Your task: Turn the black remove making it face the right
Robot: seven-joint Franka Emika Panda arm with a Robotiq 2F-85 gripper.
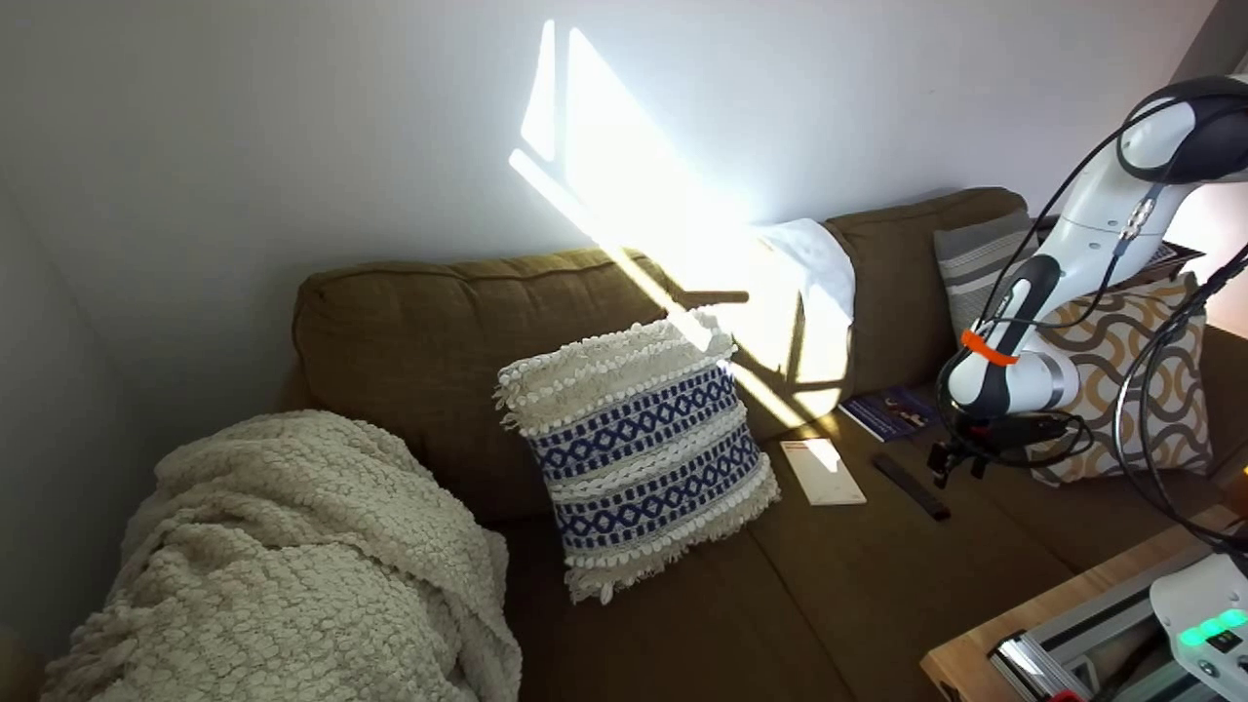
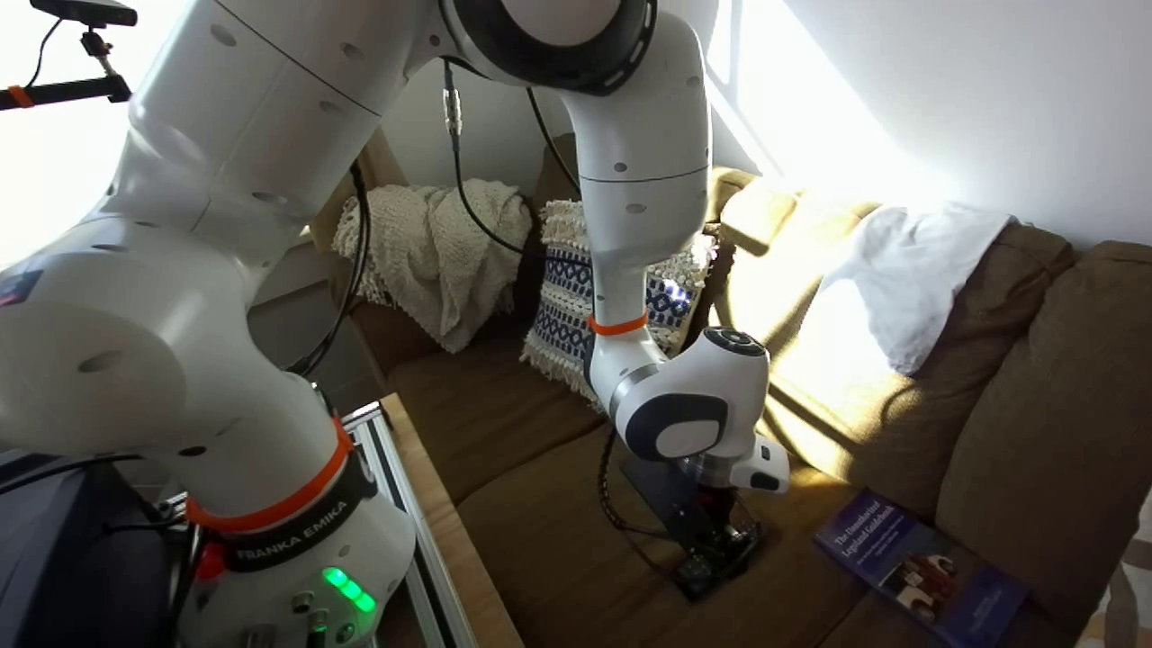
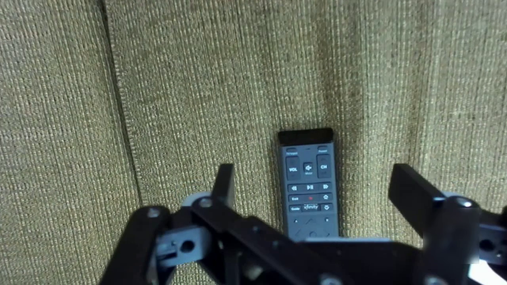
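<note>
The black remote (image 1: 912,487) lies flat on the brown sofa seat in an exterior view. In the wrist view the remote (image 3: 311,188) lies buttons up, with its glossy black end toward the top of the picture. Its lower part is hidden behind the gripper body. My gripper (image 3: 311,170) is open and empty, with one finger on each side of the remote and a gap to both. In both exterior views the gripper (image 1: 958,473) hangs over the seat, pointing down (image 2: 720,562). I cannot make out the remote in an exterior view where the arm and gripper block it.
A pale booklet (image 1: 824,473) lies beside the remote. A purple guidebook (image 2: 922,571) lies near the backrest. A blue and white pillow (image 1: 648,468), a patterned cushion (image 1: 1136,390) and a fluffy blanket (image 1: 302,556) are on the sofa. A wooden table edge (image 1: 1063,595) borders the seat.
</note>
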